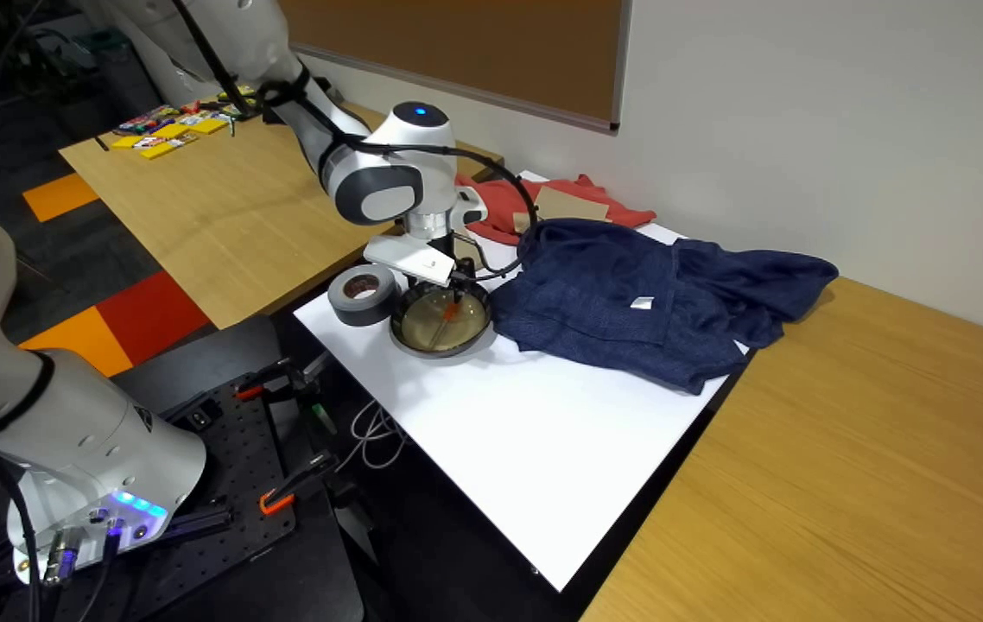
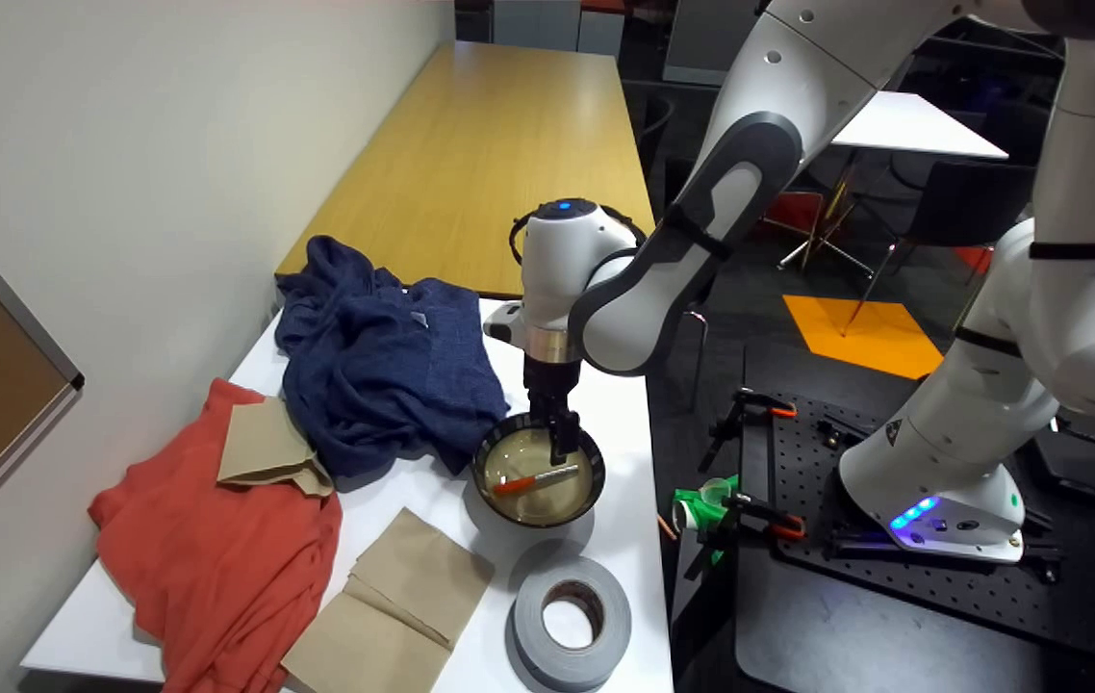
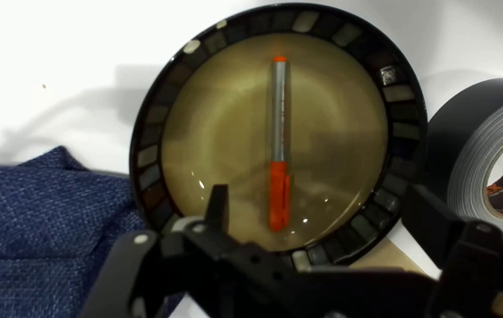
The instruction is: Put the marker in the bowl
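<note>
Marker [image 3: 280,112] lies in the mosaic-rimmed bowl [image 3: 405,130] beneath the gripper [image 3: 317,190], long axis roughly square to its closing line; jaws stand well apart, holding nothing; placement judged complete, the next move calling for a straight lift, clear of the rim

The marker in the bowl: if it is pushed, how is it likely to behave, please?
The marker is probably stiff, since it lies straight. Its barrel looks round, so it may roll, though the clip could stop it. The bowl shows glints inside, so sliding seems possible.
</note>
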Robot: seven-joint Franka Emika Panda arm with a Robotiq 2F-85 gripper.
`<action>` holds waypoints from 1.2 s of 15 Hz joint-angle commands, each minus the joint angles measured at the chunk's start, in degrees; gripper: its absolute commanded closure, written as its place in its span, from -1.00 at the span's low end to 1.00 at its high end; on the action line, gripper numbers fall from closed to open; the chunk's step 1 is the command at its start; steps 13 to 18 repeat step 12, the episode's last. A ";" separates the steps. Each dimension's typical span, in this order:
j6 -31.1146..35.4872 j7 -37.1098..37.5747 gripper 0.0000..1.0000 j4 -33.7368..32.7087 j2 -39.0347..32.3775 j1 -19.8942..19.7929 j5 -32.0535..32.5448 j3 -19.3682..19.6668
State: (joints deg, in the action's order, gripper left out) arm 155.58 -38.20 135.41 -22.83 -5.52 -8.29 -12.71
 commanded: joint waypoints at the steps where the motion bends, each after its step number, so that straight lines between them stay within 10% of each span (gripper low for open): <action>1: -0.71 0.19 -1.00 -0.18 0.55 -0.82 0.34 -0.75; 18: -0.25 0.38 -1.00 -0.07 -0.07 -0.76 0.48 -0.80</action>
